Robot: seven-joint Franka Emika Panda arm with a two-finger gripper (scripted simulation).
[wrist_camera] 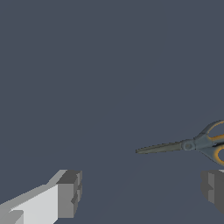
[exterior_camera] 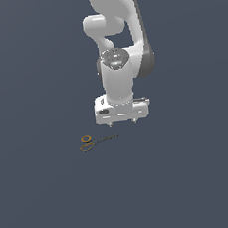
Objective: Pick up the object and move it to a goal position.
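The gripper (exterior_camera: 122, 122) has its jaws spread wide with nothing between them; in the wrist view its two grey fingertips (wrist_camera: 69, 194) stand far apart with bare floor in the gap. It points straight down, hanging above the floor (exterior_camera: 193, 177) from the white arm (exterior_camera: 119, 30). The scissors (exterior_camera: 92, 141) lie flat on the floor, near the gripper but off towards the exterior view's left, and touch neither finger. Their thin dark blades, closed together, point towards the gripper's side, and the orange-brown loop handles lie at the far end. In the wrist view the scissors (wrist_camera: 192, 145) run partly out of frame.
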